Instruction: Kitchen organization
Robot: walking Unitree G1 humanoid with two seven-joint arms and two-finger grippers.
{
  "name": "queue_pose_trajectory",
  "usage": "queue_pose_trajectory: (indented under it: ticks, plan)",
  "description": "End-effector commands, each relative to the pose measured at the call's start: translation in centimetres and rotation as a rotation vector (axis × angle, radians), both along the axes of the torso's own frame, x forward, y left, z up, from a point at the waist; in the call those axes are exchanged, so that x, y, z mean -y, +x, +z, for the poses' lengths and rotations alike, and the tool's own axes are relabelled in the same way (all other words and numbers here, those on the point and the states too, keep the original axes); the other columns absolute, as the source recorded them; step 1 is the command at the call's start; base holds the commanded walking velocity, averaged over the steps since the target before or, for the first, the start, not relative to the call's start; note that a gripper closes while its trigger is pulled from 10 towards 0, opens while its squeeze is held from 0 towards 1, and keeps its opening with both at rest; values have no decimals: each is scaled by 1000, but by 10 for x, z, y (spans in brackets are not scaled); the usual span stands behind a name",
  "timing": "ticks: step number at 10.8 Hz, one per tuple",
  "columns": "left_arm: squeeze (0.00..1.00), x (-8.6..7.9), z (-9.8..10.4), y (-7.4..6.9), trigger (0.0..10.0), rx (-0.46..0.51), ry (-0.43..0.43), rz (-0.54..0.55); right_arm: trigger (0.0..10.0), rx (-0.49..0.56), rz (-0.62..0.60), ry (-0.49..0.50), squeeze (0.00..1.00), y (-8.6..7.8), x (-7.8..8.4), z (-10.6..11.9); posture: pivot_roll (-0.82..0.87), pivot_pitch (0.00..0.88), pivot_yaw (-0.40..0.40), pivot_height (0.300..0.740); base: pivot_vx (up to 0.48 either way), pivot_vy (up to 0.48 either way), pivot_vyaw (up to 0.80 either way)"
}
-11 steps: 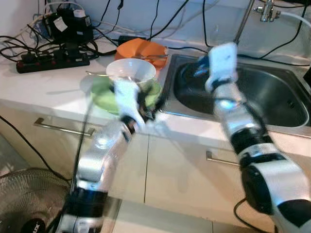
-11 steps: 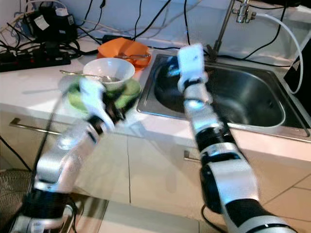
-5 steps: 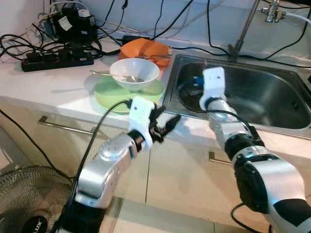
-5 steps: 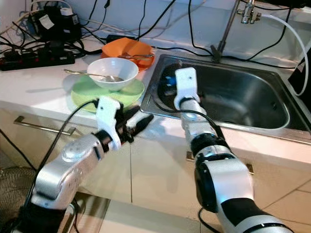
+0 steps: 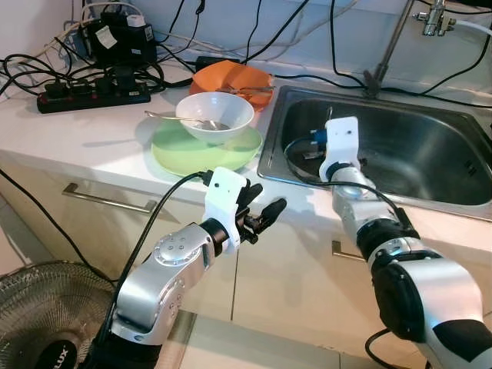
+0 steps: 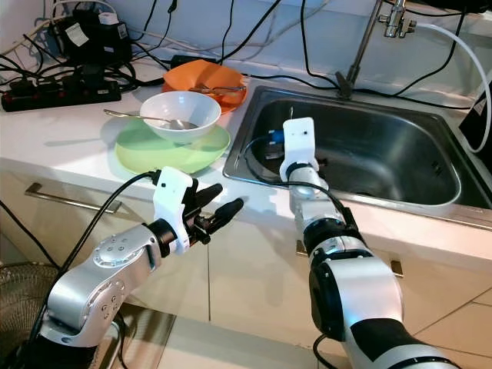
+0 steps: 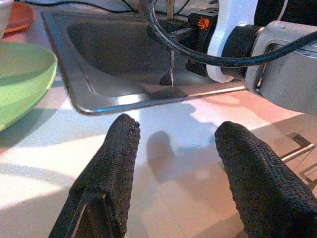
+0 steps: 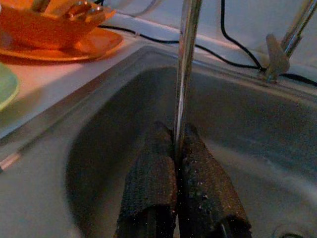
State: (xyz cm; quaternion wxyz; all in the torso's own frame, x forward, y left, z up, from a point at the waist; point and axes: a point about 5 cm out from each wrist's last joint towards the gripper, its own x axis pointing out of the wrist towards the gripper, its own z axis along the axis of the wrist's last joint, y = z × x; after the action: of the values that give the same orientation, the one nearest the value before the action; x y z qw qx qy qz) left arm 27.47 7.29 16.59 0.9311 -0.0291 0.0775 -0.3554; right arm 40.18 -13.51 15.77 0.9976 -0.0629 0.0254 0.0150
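Right now your right tool [image 8: 177, 148] hangs over the near left part of the sink [image 5: 430, 154], its two black fingers [image 8: 153, 168] pressed tight on a thin metal utensil [image 8: 185, 64] that stands up from between them; you cannot tell which kind of utensil it is. Your left tool [image 7: 173, 148] hovers just off the front edge of the desk [image 5: 92, 142], beside the sink's near left corner, its fingers [image 7: 116, 163] spread wide and holding nothing. On the desk to the left of the sink sits a green plate [image 5: 173, 154] with a white bowl [image 5: 223, 115] on it and a spoon [image 5: 165, 118] resting in the bowl. Behind them, toward the back edge, an orange bowl [image 5: 223, 77] stands on the desk. A black power strip [image 5: 88, 96] with tangled cables lies at the back left.
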Motion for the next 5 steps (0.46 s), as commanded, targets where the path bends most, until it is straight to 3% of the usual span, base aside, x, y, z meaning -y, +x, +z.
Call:
queue_pose_trajectory:
  ticks: [1,3,4,5]
  plan:
    - [0,3,5,-3,10000,13,4,-15,10000,-28,-10,7,0,-3,1,-9,335,34,-33,740,0,0,0]
    - [0,2,6,3,10000,18,24,18,10000,-38,-5,10,0,-4,-1,-12,339,56,-35,740,0,0,0]
    - [0,4,7,7,10000,24,23,29,10000,-41,-3,8,188,-4,-1,-13,336,59,-35,740,0,0,0]
    - [0,5,9,9,10000,27,20,34,10000,-41,-4,4,816,-5,-1,-13,335,60,-36,740,0,0,0]
